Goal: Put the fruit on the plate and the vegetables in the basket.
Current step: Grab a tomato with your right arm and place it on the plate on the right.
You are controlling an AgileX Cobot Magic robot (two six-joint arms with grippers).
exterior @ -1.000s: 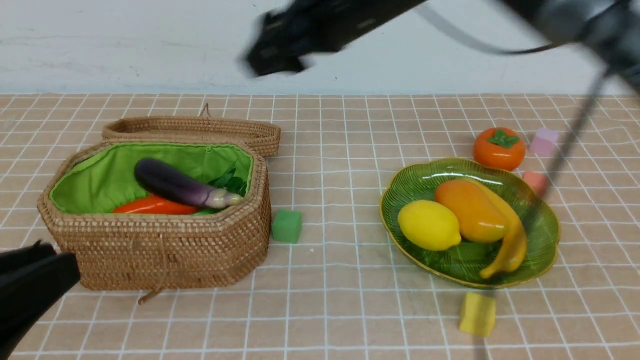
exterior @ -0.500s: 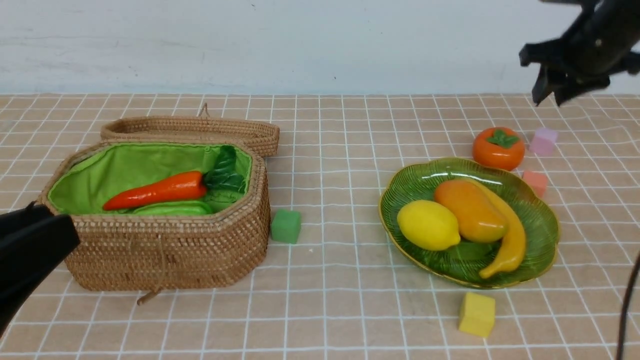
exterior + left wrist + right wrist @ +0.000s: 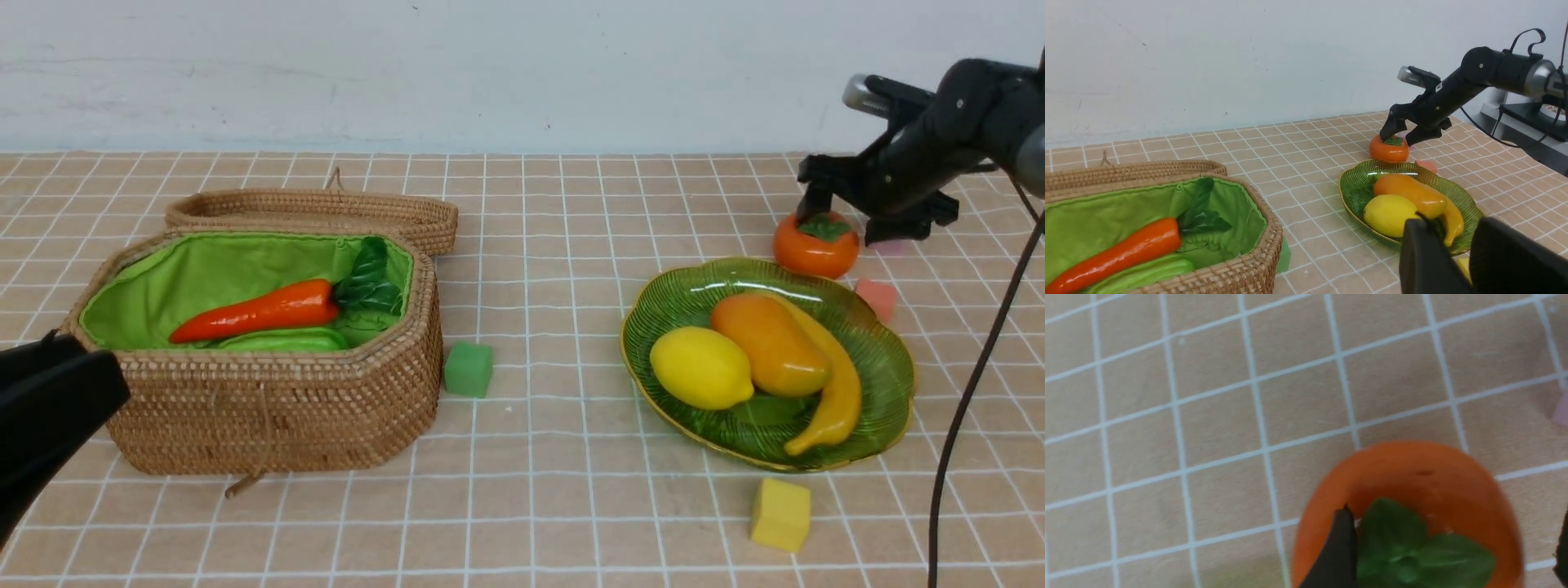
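The round orange persimmon [image 3: 816, 245] sits on the table just behind the green leaf-shaped plate [image 3: 669, 302]. My right gripper [image 3: 849, 219] hangs open right over it. One fingertip [image 3: 1340, 547] touches its top beside the green cap, the other is past its far side. On the plate lie the lemon [image 3: 700, 367], mango [image 3: 767, 343] and banana [image 3: 841, 400]. The open woven basket [image 3: 269, 408] at the left holds the carrot [image 3: 257, 312] and a green gourd [image 3: 282, 340]. My left gripper [image 3: 1455, 241] hovers high beside the basket, fingers apart, nothing between them.
A green cube [image 3: 468, 369] lies right of the basket, a yellow cube [image 3: 780, 513] in front of the plate, and a salmon cube [image 3: 875, 298] behind the plate's right edge. The right arm's cable [image 3: 971, 392] hangs down past the plate's right side. The basket lid [image 3: 310, 212] lies behind it.
My right arm swung from above the table's middle to the far right, came down over the persimmon and opened wider. The eggplant seen in the basket a second ago no longer shows.
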